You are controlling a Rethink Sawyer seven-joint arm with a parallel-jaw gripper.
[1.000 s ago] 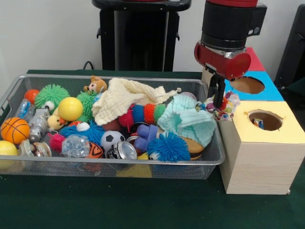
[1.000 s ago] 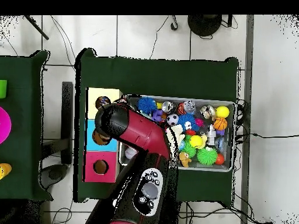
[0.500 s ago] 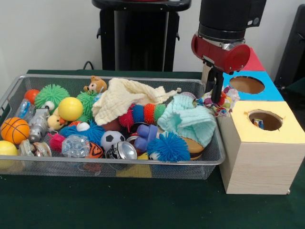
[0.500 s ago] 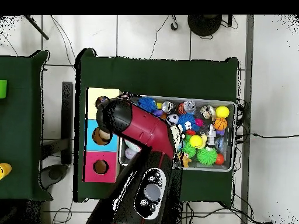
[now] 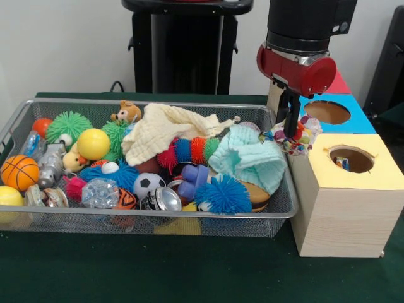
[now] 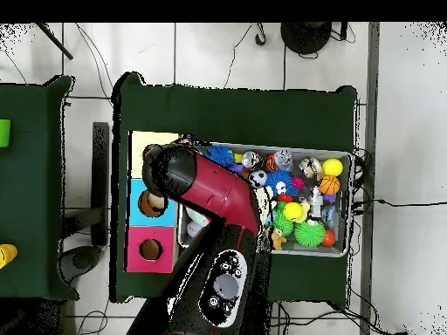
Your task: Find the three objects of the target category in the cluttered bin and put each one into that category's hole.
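My gripper (image 5: 291, 129) hangs over the gap between the wire bin's right end and the yellow box (image 5: 353, 189). It is shut on a small multicoloured rope toy (image 5: 297, 139), which dangles at the box's far left top corner, left of the yellow box's hole (image 5: 351, 159). Something small lies inside that hole. Behind it are the blue box's hole (image 5: 327, 112) and a red box (image 5: 338, 81). In the overhead view the arm's head (image 6: 170, 170) covers the gripper and the toy, between the yellow box (image 6: 150, 140) and the bin (image 6: 345, 249).
The mesh bin (image 5: 19, 120) holds several balls, spiky balls, a cream cloth (image 5: 161, 129), a mint knitted cloth (image 5: 252, 161), a small teddy (image 5: 127, 112) and a striped caterpillar toy (image 5: 189, 151). A black stand (image 5: 183, 50) rises behind the bin.
The gripper with the rope toy has risen a little. The bin's contents have not moved.
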